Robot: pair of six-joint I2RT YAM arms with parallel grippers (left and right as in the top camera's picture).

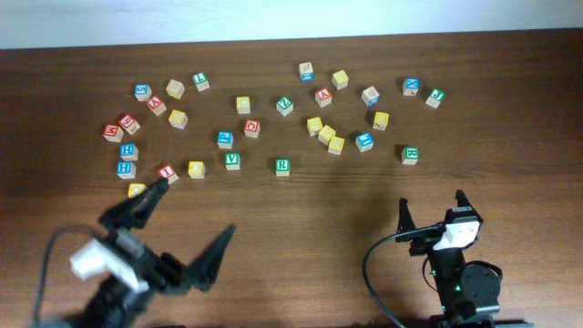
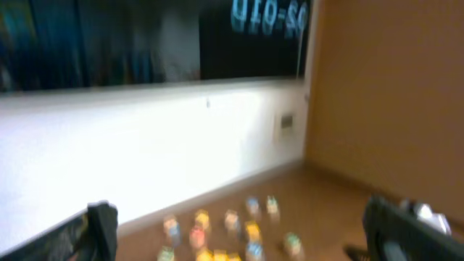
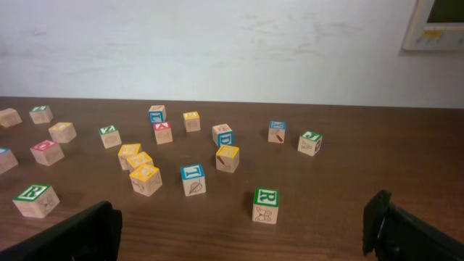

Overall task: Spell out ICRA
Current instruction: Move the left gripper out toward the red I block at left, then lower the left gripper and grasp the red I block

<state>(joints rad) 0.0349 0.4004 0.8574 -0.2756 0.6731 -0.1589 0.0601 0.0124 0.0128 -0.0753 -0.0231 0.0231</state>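
Letter blocks [image 1: 282,166] scattered across far half of desk [image 1: 301,255], none gripped. Left gripper [image 1: 198,208] jaws spread wide, empty; right gripper [image 1: 431,200] jaws likewise open. Left wrist view blurred, apparently pitched upward.

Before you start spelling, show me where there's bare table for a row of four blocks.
Bare wood lies in front of the middle green R block, between the left gripper and right gripper. The table is also free right of the right-hand green R block. Crowded: the yellow cluster mid-table.

Green R block [image 1: 282,166], blue I block [image 3: 193,179]; table [image 1: 310,219] dk brown woodgrain
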